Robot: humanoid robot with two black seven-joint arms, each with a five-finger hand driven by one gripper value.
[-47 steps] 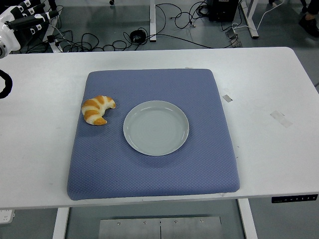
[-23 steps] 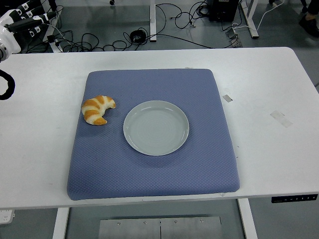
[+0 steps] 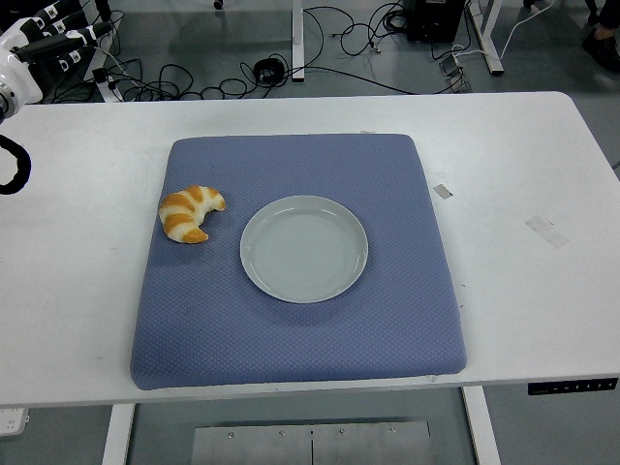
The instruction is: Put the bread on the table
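Bread resting on the mat, beside an empty plate.
The bread (image 3: 191, 213), 1 croissant, lies at the left edge of the blue mat (image 3: 300, 339), just left of the plate (image 3: 304, 249) and clear of it; the plate holds nothing. The left hand (image 3: 12, 167) shows at the top-left corner, its fingers open and holding nothing, and the right hand is out of view. Risk: a reach across the white tabletop (image 3: 77, 291) could nudge the croissant off the mat edge or knock the plate.
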